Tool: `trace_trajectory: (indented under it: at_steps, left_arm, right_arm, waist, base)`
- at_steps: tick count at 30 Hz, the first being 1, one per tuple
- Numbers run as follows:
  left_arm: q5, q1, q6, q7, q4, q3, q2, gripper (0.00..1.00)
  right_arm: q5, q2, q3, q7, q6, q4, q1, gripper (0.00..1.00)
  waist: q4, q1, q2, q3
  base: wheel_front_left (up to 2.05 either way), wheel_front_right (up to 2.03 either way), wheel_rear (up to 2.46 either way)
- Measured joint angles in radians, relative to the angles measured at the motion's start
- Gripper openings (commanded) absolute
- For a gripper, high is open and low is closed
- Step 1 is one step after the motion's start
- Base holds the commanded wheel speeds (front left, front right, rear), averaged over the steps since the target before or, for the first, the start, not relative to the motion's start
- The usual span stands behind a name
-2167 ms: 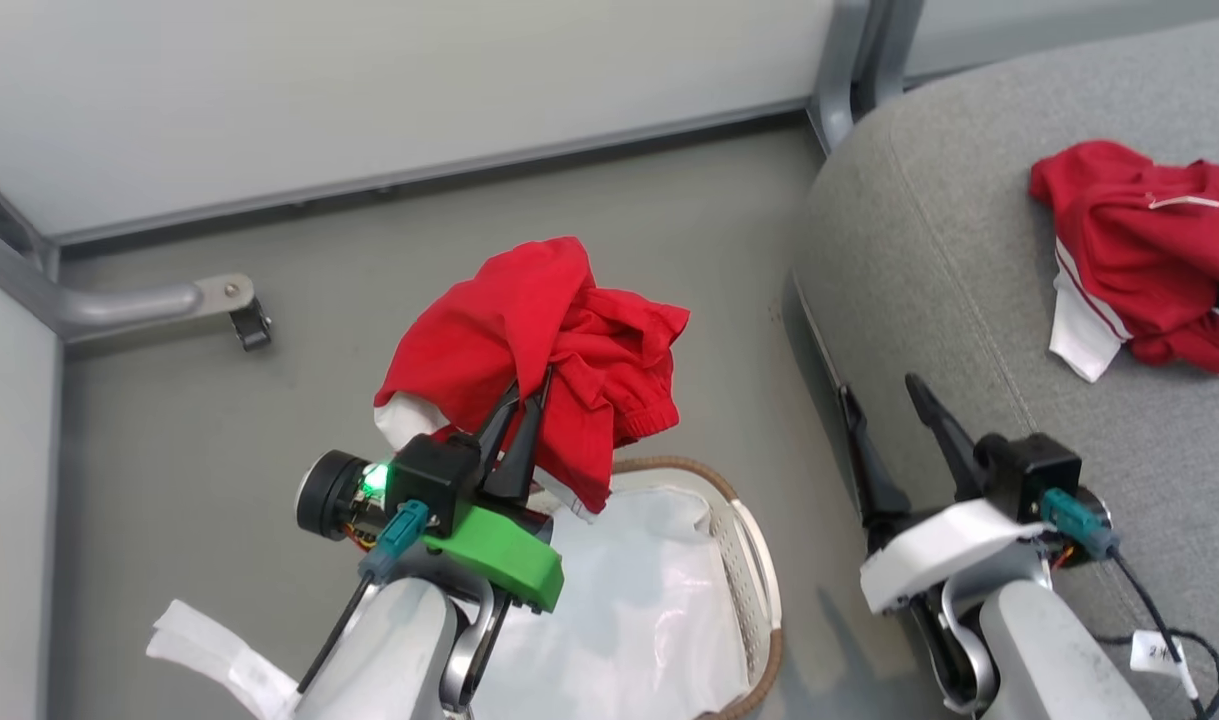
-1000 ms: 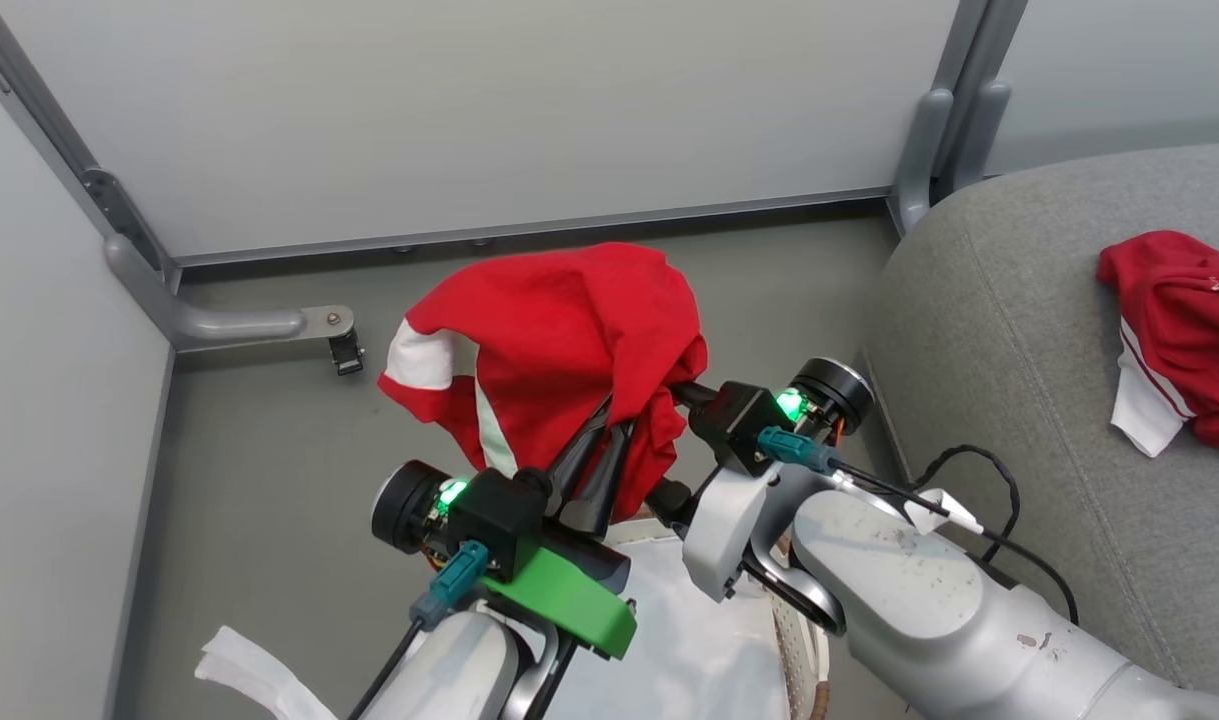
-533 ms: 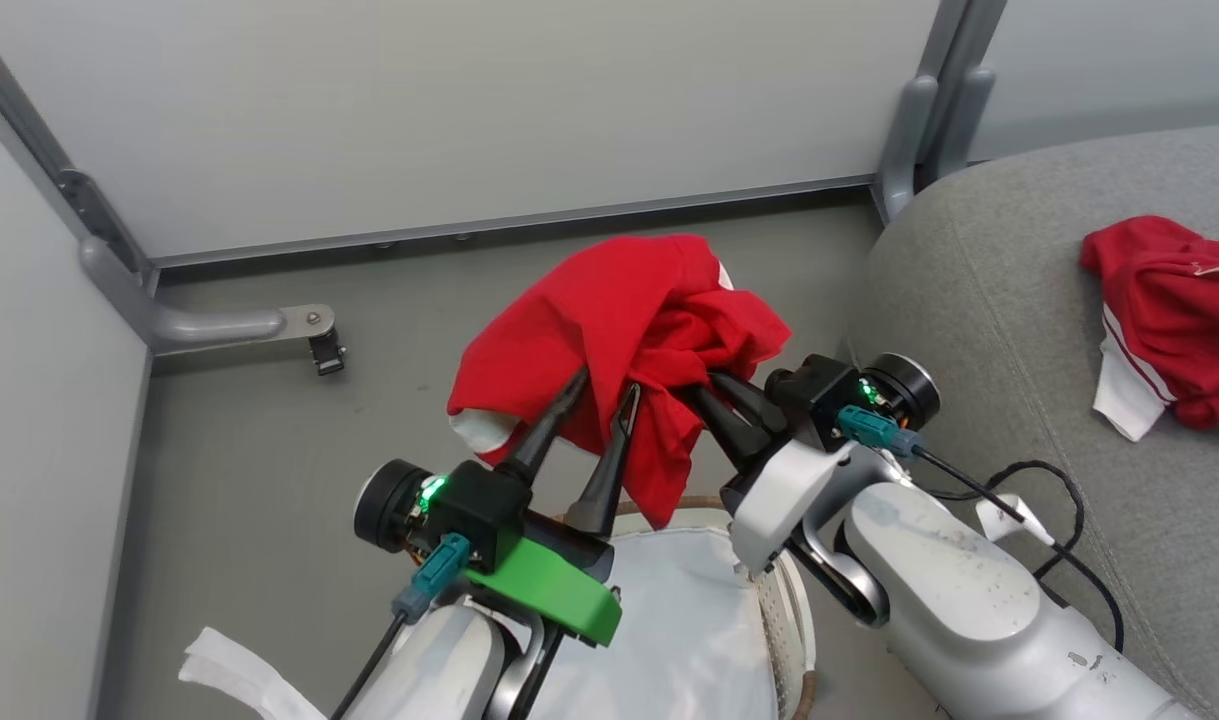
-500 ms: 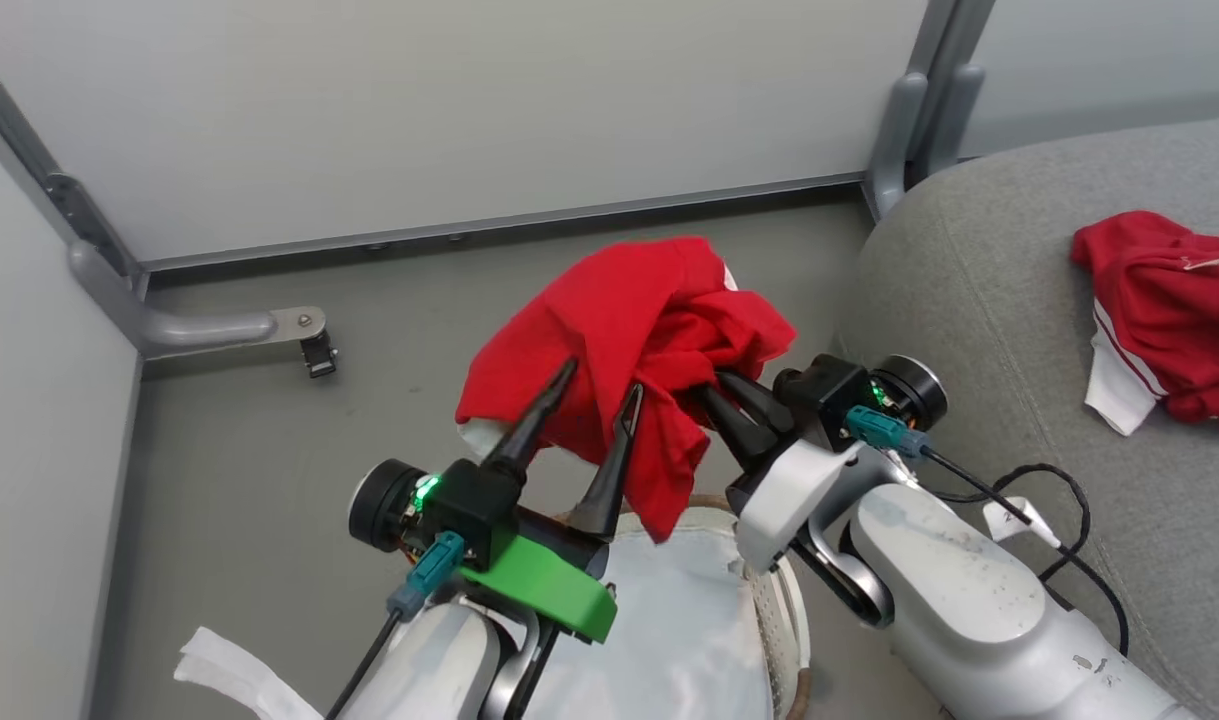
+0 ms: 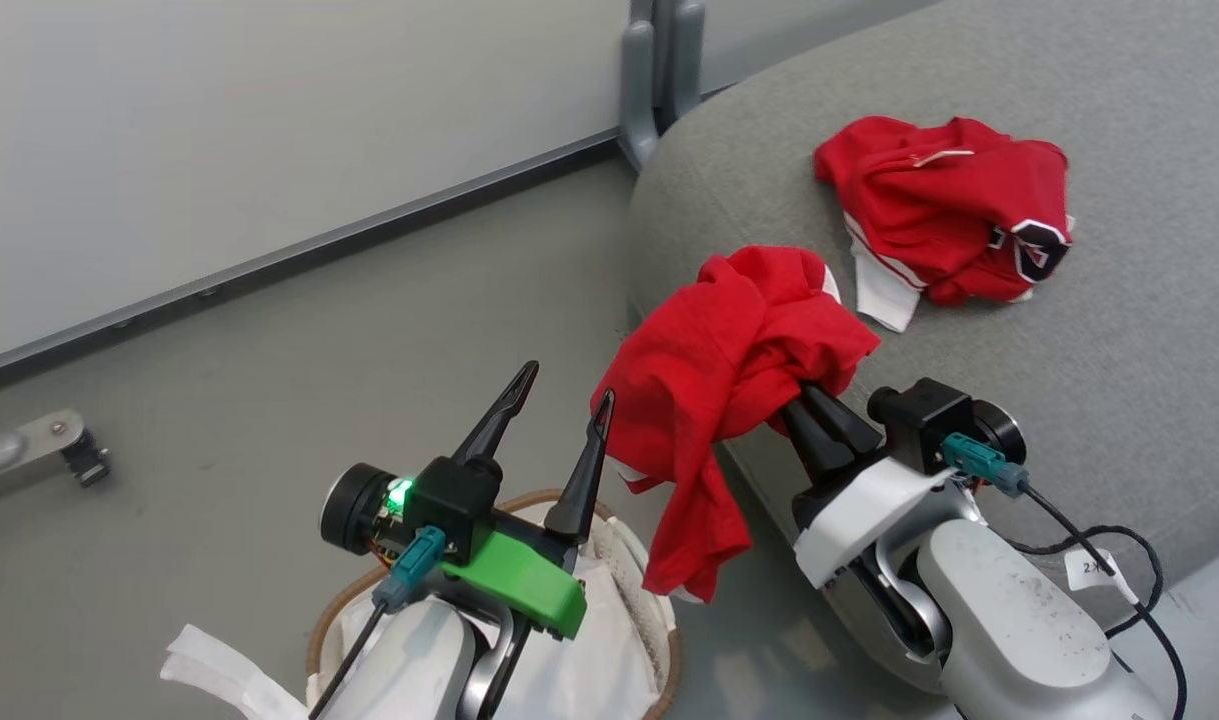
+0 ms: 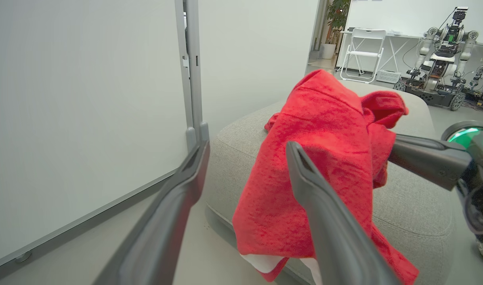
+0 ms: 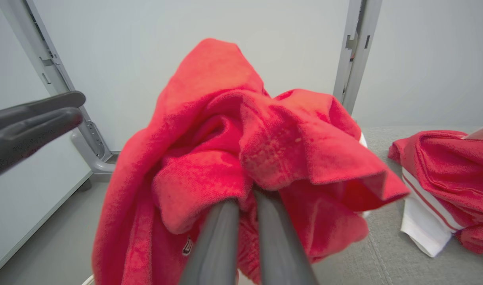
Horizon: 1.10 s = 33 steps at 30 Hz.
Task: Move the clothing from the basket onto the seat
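Two red garments of clothing are on record. Item one, the held garment [image 5: 729,370], is bunched and pinched in my right gripper [image 5: 807,405], whose two fingers are pressed together on a fold of it. It hangs in the air at the rounded front corner of the seat [image 5: 1119,330]. Its lower tail, with a strip of white trim, dangles over the floor [image 5: 269,340] between the seat and the basket [image 5: 666,640]. Item two, the second garment [image 5: 944,205], lies crumpled on the seat cushion, further back and apart from the held one. White striped trim shows at its lower edge and a black-and-white lettered patch at its right side. My left gripper [image 5: 564,388] has its fingers spread wide with nothing between them and is raised above the basket. It is just beside the held garment, on its left; whether the nearer finger brushes the cloth I cannot tell. The basket sits at the bottom of the head view with a brown woven rim and a white liner [image 5: 609,660]. My left arm covers most of its inside. A pale wall panel [image 5: 219,120] stands behind the grey floor.
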Motion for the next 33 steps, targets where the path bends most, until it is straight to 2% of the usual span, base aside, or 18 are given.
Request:
trace_trajectory:
  at_steps: [8,11,14,21,27,33]
  left_arm:
    - [0.016,-0.003,-0.016,0.0,0.034,-0.011,-0.002,1.0]
    - [0.028,-0.013,-0.021,0.0,0.059,-0.011,-0.002,1.0]
    - [0.049,-0.024,-0.025,0.0,0.075,-0.002,0.001,1.0]
    - [0.075,-0.043,-0.027,0.0,0.096,0.006,0.03,1.0]
    - [0.086,-0.091,-0.029,0.0,0.105,-0.004,0.053,1.0]
    - [0.094,-0.144,-0.03,0.0,0.099,-0.017,0.062,1.0]
  right_arm:
    - [0.004,-0.024,-0.135,0.0,0.0,-0.03,0.039,0.0]
    - [-0.006,-0.057,-0.201,0.0,0.0,-0.047,0.008,0.0]
    - [-0.026,-0.117,-0.258,0.0,0.0,-0.052,-0.065,0.0]
    - [-0.092,-0.254,-0.322,0.0,0.0,0.017,-0.306,0.0]
    - [-0.145,-0.318,-0.383,0.0,0.0,0.111,-0.51,0.0]
    - [-0.226,-0.361,-0.454,0.0,0.0,0.251,-0.629,0.0]
  waist:
    - [-0.15,0.0,0.0,0.032]
    - [-0.18,0.0,0.0,0.056]
    - [-0.198,0.0,0.0,0.092]
    - [-0.205,0.0001,0.0,0.185]
    - [-0.182,0.0001,0.0,0.273]
    - [-0.134,0.0002,0.0,0.353]
  base:
    - [0.0,0.0,0.0]
    - [0.0,0.0,0.0]
    - [0.0,0.0,0.0]
    - [0.0,0.0,0.0]
    - [0.0,0.0,0.0]
    - [0.0,0.0,0.0]
